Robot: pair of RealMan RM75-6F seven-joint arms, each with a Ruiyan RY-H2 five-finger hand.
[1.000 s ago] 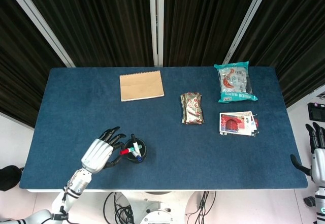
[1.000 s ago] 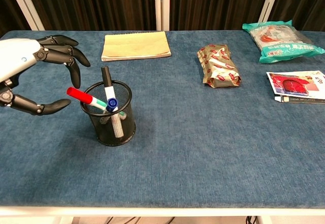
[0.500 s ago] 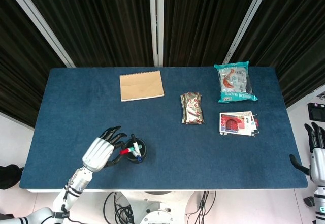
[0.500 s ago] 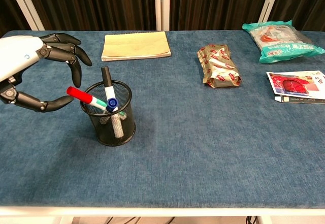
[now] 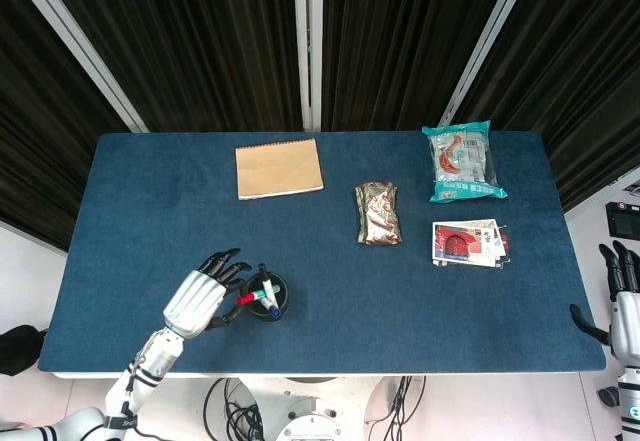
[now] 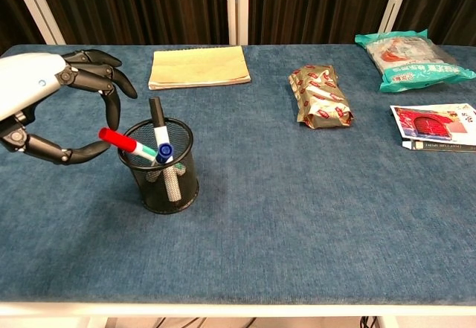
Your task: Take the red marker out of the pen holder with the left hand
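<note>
A black mesh pen holder (image 6: 162, 169) (image 5: 271, 295) stands near the table's front left. The red marker (image 6: 123, 141) (image 5: 247, 298) leans out of it to the left, red cap uppermost. A black pen and a blue-capped marker (image 6: 161, 143) stand beside it in the holder. My left hand (image 6: 52, 101) (image 5: 200, 295) is just left of the holder, fingers spread around the red cap: the thumb tip reaches under the cap, the other fingers arch above it. It holds nothing. My right hand (image 5: 624, 291) hangs off the table's right edge, fingers upright and apart.
A tan notebook (image 6: 198, 67) lies at the back left. A foil snack pack (image 6: 321, 97) is in the middle, a teal bag (image 6: 411, 59) at the back right, and a red-printed card packet (image 6: 437, 126) on the right of the blue table (image 6: 297, 216).
My left hand has crept right toward the holder; the thumb tip now reaches beneath the red cap. Markers and holder have not moved.
</note>
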